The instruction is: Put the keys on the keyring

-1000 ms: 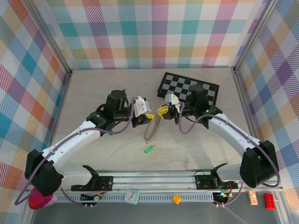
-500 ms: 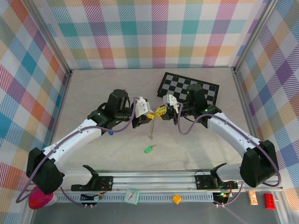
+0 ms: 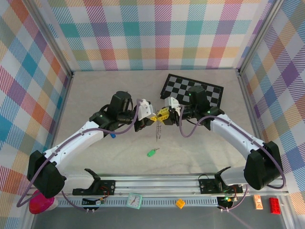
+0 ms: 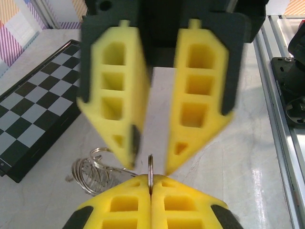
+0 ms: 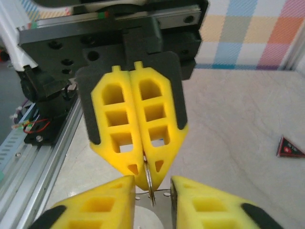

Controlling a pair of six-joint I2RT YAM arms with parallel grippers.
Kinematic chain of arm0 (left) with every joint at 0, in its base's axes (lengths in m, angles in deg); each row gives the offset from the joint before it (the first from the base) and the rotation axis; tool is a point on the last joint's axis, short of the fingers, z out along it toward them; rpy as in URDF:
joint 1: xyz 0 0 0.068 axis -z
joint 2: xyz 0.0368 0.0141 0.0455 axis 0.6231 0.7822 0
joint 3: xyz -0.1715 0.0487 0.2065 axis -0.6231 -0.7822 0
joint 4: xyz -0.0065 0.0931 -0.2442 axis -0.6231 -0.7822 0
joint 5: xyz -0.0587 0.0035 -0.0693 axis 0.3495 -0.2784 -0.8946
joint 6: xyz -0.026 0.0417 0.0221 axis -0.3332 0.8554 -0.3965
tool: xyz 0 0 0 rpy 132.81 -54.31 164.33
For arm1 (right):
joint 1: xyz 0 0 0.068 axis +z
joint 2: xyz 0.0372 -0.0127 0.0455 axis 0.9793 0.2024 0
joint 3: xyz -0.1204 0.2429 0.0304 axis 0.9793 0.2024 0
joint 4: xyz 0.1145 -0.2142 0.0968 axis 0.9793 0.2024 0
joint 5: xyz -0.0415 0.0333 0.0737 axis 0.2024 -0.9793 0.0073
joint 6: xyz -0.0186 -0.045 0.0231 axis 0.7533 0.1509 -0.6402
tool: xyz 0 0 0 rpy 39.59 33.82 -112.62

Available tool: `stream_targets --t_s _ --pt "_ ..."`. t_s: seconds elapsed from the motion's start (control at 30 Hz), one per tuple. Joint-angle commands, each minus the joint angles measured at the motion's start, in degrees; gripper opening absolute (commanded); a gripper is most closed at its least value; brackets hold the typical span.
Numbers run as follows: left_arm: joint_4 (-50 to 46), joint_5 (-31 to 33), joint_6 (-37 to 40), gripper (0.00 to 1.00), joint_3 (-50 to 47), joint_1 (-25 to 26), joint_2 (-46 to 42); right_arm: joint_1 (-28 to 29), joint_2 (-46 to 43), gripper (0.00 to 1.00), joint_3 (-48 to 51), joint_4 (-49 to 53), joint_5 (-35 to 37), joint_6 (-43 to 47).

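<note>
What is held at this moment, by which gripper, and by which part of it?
The left gripper is shut on the keyring, pinching a thin ring of it at its tip. The right gripper is open, holding nothing.

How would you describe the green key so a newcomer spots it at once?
From the chessboard at back right, come toward the near edge past the hanging keyring. The green key lies alone on bare tabletop just beyond it. Its bright green head sets it apart from the silvery chain.
</note>
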Motion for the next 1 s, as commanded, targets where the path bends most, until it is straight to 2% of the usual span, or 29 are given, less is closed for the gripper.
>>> stream_targets --t_s 0.0,0.1,0.27,0.37,0.47,0.57,0.63,0.83,0.97 --pt "0.5 2.2 -4.5 0.00 1.8 -0.3 -0.4 0.4 -3.0 0.32 -0.5 0.7 6.7 -1.9" --pt "0.4 6.2 -12.1 0.00 2.1 -0.2 -0.3 0.1 -6.9 0.32 2.2 1.6 12.9 -5.3" --pt "-1.9 14.0 -24.4 0.00 3.3 1.3 0.3 0.9 -14.5 0.31 9.5 -1.1 8.9 -10.4" --pt "-8.3 19.6 -28.1 0.00 6.9 3.0 2.2 4.4 -17.0 0.28 14.7 -9.7 4.8 -14.3" --pt "-14.4 24.7 -31.5 0.00 11.9 5.2 4.7 10.8 -15.9 0.26 19.0 -18.7 5.7 -18.2" --pt "-18.1 26.9 -36.6 0.00 15.7 6.5 6.8 16.6 -12.7 0.25 21.5 -26.8 12.3 -20.4" --pt "-21.3 28.1 -42.7 0.00 18.7 6.6 8.4 18.7 -10.0 0.26 23.3 -33.6 18.4 -22.1" --pt "-37.5 31.8 -56.9 0.00 30.6 6.7 15.1 19.3 -4.4 0.26 27.2 -49.0 32.7 -25.3" --pt "-44.7 31.6 -65.1 0.00 35.3 6.7 18.7 19.3 -1.8 0.25 28.4 -54.6 37.9 -25.5"
